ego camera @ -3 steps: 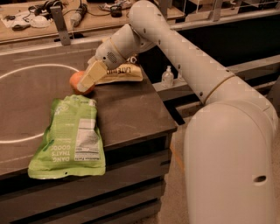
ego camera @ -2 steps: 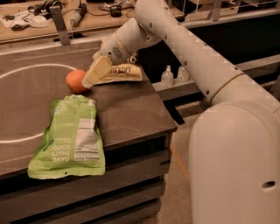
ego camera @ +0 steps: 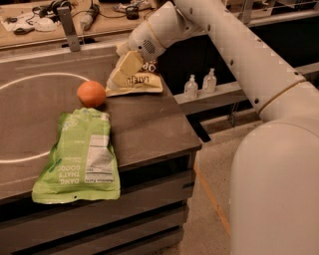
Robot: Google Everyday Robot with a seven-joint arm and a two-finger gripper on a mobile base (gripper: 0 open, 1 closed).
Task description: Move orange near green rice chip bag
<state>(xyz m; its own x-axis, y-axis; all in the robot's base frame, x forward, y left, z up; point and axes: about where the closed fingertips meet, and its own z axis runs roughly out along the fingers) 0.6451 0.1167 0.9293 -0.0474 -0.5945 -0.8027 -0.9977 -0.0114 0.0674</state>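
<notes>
The orange (ego camera: 91, 93) rests on the dark tabletop (ego camera: 149, 129), just beyond the top edge of the green rice chip bag (ego camera: 79, 157), about touching it. The bag lies flat near the table's front edge, with its white label and lettering facing up. My gripper (ego camera: 115, 78) hangs just right of the orange and a little above the table, in front of a tan chip bag (ego camera: 137, 84). Its cream fingers (ego camera: 128, 63) are open and hold nothing. The white arm reaches in from the upper right.
A white chalk ring (ego camera: 30, 79) marks the tabletop at left. Two small clear bottles (ego camera: 199, 83) stand on a lower ledge to the right. A cluttered bench (ego camera: 45, 15) and a metal post (ego camera: 67, 25) run along the back. The table's right edge drops to the floor.
The gripper drew back up and to the right. The orange stays on the table by the green bag's top edge.
</notes>
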